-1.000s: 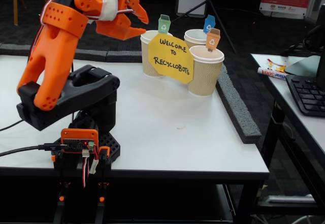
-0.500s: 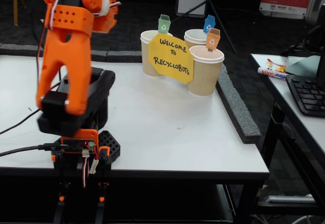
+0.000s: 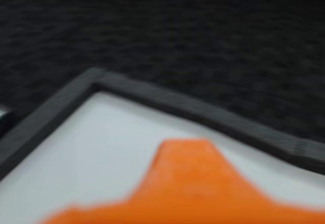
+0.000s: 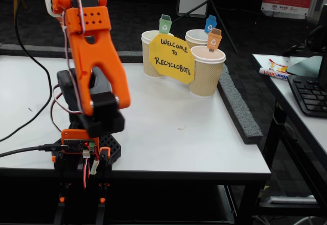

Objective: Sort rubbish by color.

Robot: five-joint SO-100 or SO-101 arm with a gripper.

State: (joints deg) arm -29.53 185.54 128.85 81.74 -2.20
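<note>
No wad shows on the bench point(image 4: 168, 133); gripper point(image 3: 185, 148) blurred, state unclear, so a blind reach risks missing

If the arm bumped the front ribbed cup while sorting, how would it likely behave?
The front cup looks like thin ribbed paper, so it is probably light and would slide or tip easily. It stands against the yellow sign and near two more cups, so a push would likely disturb them too. Its tall, narrow shape favours tipping.

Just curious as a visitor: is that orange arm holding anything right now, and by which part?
Cannot be told. The wrist view shows only one blurred orange finger over the table; no rubbish is visible.
</note>
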